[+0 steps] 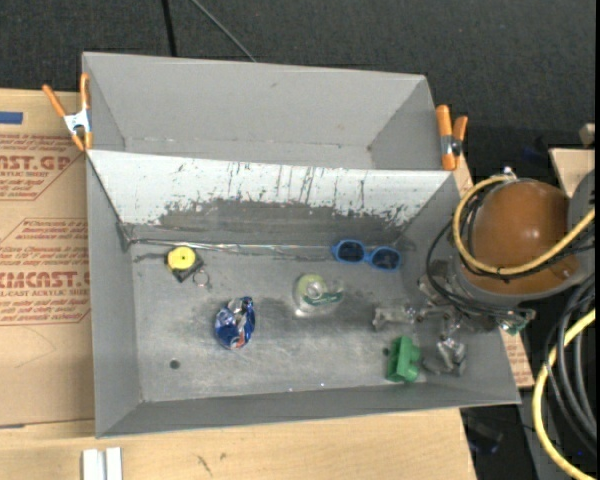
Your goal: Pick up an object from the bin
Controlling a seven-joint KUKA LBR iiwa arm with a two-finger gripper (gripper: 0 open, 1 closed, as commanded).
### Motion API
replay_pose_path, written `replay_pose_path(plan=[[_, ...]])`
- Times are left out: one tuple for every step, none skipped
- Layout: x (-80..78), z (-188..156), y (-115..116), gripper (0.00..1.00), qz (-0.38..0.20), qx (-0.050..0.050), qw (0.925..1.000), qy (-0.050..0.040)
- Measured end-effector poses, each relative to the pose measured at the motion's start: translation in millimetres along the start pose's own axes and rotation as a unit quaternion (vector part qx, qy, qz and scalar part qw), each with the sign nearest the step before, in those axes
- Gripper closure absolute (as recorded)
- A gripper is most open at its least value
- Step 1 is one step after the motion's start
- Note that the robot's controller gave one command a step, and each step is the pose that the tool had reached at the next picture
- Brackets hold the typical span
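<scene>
Beside the green block [403, 360] in the bin's [280, 373] corner, the gripper [443, 341] is positioned; its opening cannot be judged.

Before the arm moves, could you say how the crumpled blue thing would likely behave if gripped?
The crumpled blue thing looks like creased thin wrapper, so it is probably light and would squash under pressure. Its uneven folds suggest it would slide rather than roll if pushed.

Arm [520, 238]: cut off at the right. Dark speck [175, 364], front left of bin [280, 373] floor: too small to identify. Pale round item [317, 293], mid-floor: blurred, kind unclear.
</scene>
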State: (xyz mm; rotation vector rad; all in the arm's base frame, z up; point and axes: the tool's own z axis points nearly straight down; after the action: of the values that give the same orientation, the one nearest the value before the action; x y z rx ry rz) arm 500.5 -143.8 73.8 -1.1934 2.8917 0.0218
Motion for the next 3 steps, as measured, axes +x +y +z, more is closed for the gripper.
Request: replay_pose_path(plan=[[-16.0, 5.5, 40.4, 0.00, -0.163, 0.001, 0.9866, 0.0086], [-15.6, 5.2, 39.5, 1.00, -0.162, 0.001, 0.9868, 0.0086], [-15.6, 5.2, 39.5, 0.00, -0.162, 0.001, 0.9867, 0.0086]])
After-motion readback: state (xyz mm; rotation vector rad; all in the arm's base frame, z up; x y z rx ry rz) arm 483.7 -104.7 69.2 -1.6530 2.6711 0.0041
